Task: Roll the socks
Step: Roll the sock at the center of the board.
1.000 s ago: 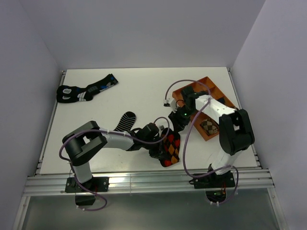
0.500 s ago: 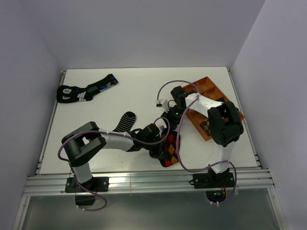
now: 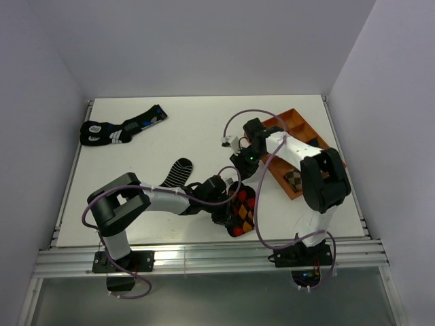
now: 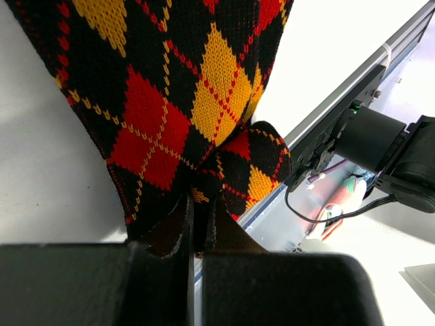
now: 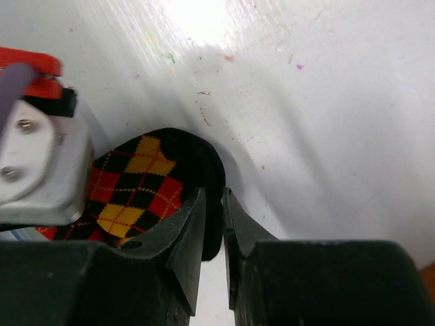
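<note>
The long argyle sock lies bunched near the table's front edge, black with red and orange diamonds. My left gripper is shut on a fold of this sock, its jaws pinching the fabric. My right gripper is at the sock's far end. In the right wrist view its jaws are still slightly open at the sock's black edge. The short striped ankle sock lies flat to the left, beside the left arm, untouched.
An orange tray stands at the right, with a brown-checked rolled bundle in it. Black socks with blue and white marks lie at the far left. The metal rail of the table's front edge is just past the argyle sock.
My right arm has swung left from the tray to the argyle sock's far end, and its jaws have partly closed at the sock's black edge. The left gripper has kept its grip.
</note>
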